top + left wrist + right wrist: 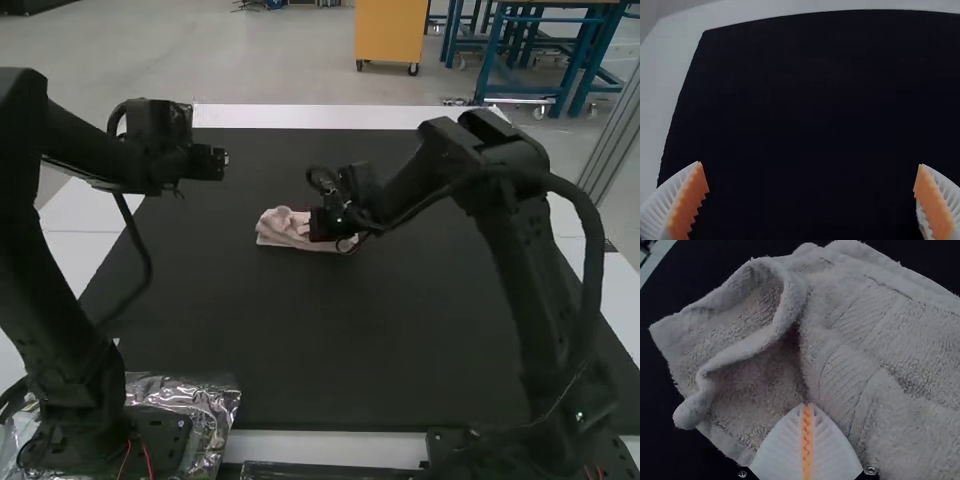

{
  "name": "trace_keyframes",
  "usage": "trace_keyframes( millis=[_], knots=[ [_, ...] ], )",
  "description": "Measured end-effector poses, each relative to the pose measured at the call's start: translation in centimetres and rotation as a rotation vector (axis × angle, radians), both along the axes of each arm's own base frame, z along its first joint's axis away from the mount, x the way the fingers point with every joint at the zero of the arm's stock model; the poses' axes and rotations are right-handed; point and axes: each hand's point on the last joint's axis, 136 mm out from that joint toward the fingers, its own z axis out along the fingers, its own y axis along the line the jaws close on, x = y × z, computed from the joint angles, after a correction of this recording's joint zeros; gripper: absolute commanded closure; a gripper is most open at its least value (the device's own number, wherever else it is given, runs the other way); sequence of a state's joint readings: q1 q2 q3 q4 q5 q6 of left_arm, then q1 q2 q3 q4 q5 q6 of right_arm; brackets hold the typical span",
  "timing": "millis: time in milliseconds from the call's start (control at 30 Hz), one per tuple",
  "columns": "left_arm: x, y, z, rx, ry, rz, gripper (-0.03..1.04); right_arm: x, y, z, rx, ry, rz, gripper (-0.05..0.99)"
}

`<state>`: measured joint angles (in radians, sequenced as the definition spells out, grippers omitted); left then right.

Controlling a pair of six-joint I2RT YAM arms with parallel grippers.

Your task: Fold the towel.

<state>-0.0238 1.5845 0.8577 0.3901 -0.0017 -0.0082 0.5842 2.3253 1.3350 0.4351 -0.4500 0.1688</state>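
Note:
In the high view my left gripper hangs over the mat's far left, apart from the towel. The left wrist view has this gripper wide open, with bare dark mat between its fingers. My right gripper is at the pinkish towel, which lies bunched and narrow beyond the mat's middle. Seen from the right wrist, the gripper is shut, pads together, its tips against the towel beside a deep crease. One side of the cloth curls up in a rolled fold; no pinched cloth is visible between the pads.
A black mat covers most of the white table. Crinkled clear plastic lies by the left arm's base. The right arm extends over the mat's right side.

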Motion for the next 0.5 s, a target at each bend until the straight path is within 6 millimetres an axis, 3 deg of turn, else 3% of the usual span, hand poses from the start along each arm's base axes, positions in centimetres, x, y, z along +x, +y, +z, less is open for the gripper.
trace_keyframes(
  millis=[200,300,333,367,433,500],
  knots=[
    [-1.3,-2.4,5.1,0.009,-0.100,-0.030,0.04,0.2,0.1,0.0,0.021,0.010,-0.014,0.96],
    [-2.3,-2.6,8.6,0.023,-0.177,-0.025,0.04,0.2,0.1,1.6,0.037,0.008,-0.025,0.95],
    [-2.7,-2.5,9.8,0.026,-0.206,-0.019,0.04,0.2,0.0,2.8,0.049,0.001,-0.031,0.94],
    [-3.2,-2.3,11.1,0.031,-0.235,-0.014,0.04,0.4,-0.1,4.5,0.066,-0.014,-0.037,0.85],
    [-4.4,-2.1,13.7,0.042,-0.297,-0.002,0.04,0.9,-0.4,9.4,0.113,-0.067,-0.054,0.63],
    [-5.6,-1.9,16.1,0.057,-0.355,0.007,0.04,1.2,-1.2,15.4,0.164,-0.138,-0.074,0.33]
  ],
)
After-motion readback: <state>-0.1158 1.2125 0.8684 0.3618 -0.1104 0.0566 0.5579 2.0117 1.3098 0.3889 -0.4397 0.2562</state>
